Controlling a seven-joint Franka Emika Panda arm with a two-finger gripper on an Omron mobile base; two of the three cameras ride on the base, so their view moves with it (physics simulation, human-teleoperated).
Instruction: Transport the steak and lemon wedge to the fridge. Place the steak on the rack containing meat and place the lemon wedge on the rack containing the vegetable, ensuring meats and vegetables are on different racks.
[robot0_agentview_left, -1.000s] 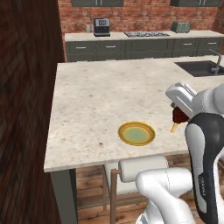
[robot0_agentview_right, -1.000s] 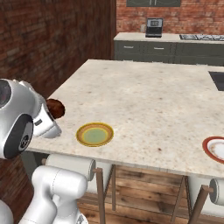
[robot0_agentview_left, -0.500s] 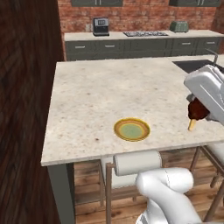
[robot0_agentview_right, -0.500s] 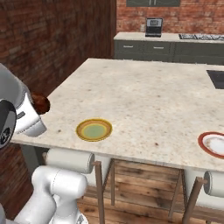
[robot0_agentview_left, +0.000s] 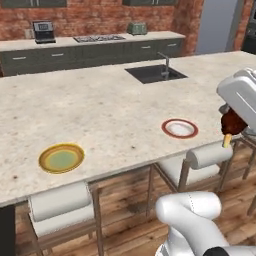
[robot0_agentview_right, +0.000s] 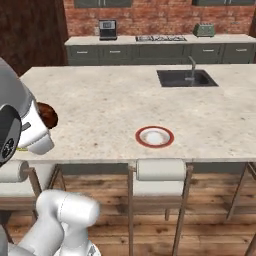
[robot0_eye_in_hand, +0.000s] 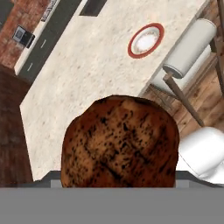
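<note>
The steak (robot0_eye_in_hand: 120, 144), a dark red-brown lump with charred streaks, sits right in front of the lens in the hand view and hides the finger tips. My gripper (robot0_agentview_left: 234, 116) is shut on the steak (robot0_agentview_left: 232, 122) and holds it in the air off the island's front edge, its pale tan stub (robot0_agentview_left: 227, 141) pointing down. From the right base view the steak (robot0_agentview_right: 48, 115) peeks out beside the white hand at the far left. I cannot make out the lemon wedge, the pink meat or the broccoli.
On the stone island (robot0_agentview_left: 100, 110) lie a yellow plate (robot0_agentview_left: 61, 158) and a red-rimmed white plate (robot0_agentview_left: 179, 128), with a sink (robot0_agentview_left: 156, 73) behind them. Stools (robot0_agentview_left: 210, 155) line the front edge. A tall grey panel (robot0_agentview_left: 217, 25) stands at the back right.
The whole scene has slid left in both base views, so the camera has moved. The red-rimmed plate and the sink came into view. The steak stays held.
</note>
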